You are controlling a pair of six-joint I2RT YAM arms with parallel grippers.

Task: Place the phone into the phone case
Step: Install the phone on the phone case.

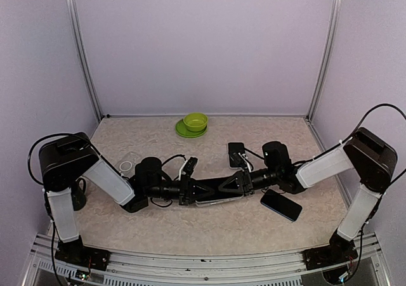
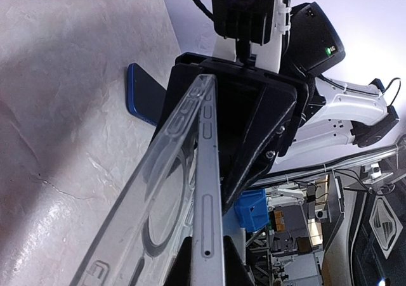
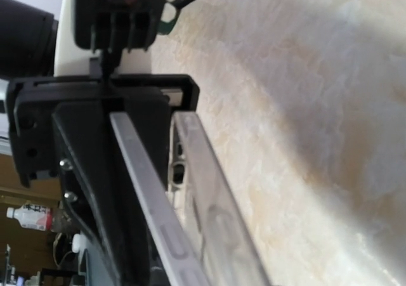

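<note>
The silver-edged phone hangs between my two grippers over the table's middle. In the left wrist view its edge runs straight away from me. The clear phone case, with a ring on its back, splays off to the left at my end and meets the phone at the far end. My left gripper is shut on the phone's near end. My right gripper is closing on the opposite end, where case and phone come together; its own fingertips are hidden.
A dark blue phone lies on the table under the right arm. A black phone lies behind the grippers. Another clear case with a white ring lies at the left. A green bowl stands on a green plate at the back.
</note>
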